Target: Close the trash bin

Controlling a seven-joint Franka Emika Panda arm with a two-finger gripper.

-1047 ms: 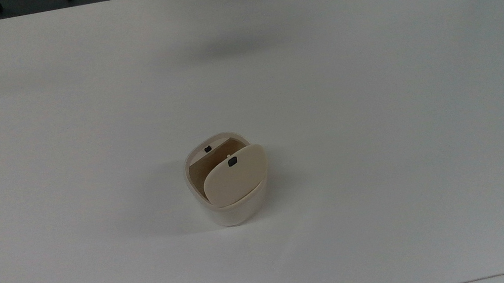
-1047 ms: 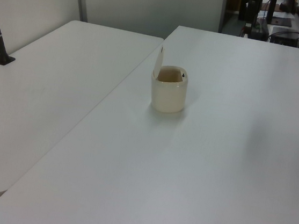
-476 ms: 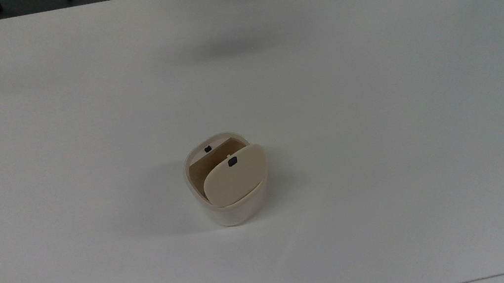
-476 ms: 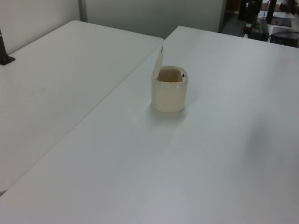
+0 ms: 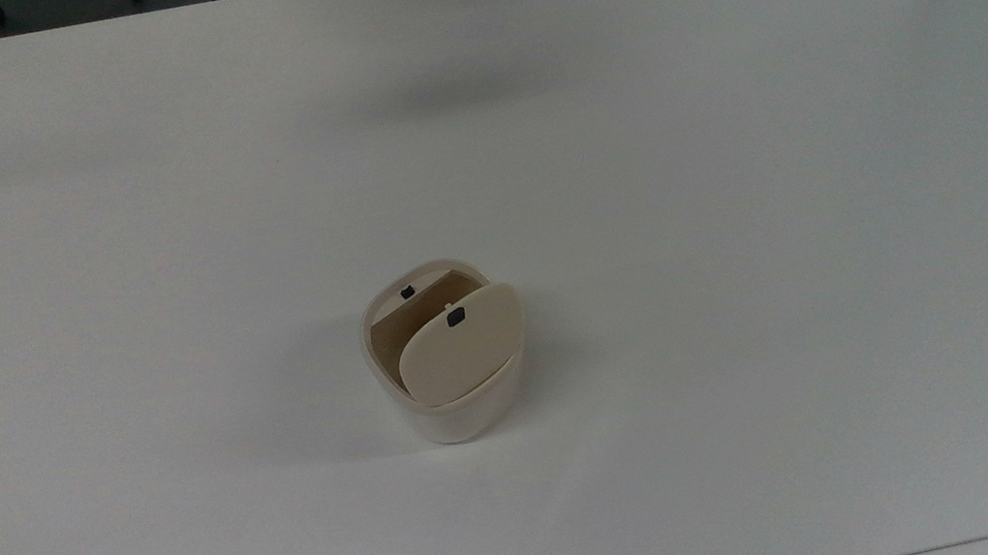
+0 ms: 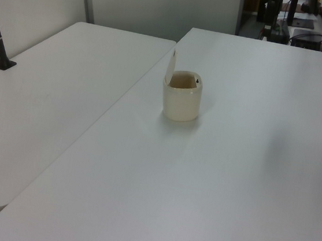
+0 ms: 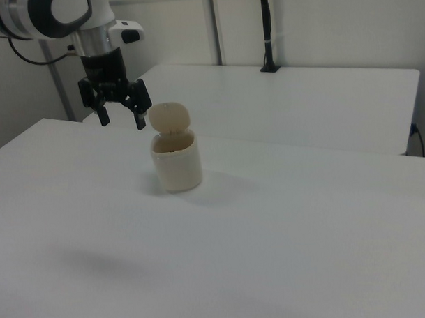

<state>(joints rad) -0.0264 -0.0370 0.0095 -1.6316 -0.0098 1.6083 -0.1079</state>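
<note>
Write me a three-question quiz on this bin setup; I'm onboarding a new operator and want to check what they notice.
1. True or false: the bin's lid lies flat and shut on its rim.
2. Multiple choice: in the right view, the end effector is (A) pressing on the lid, (B) in the air at the right view's left of the lid, not touching it, (C) inside the bin.
3. Short answer: what stands on the table besides the bin?

Key
1. False: the lid stands upright and the brownish inside shows.
2. B, with its fingers spread and holding nothing.
3. Nothing else; the bin stands alone.
</note>
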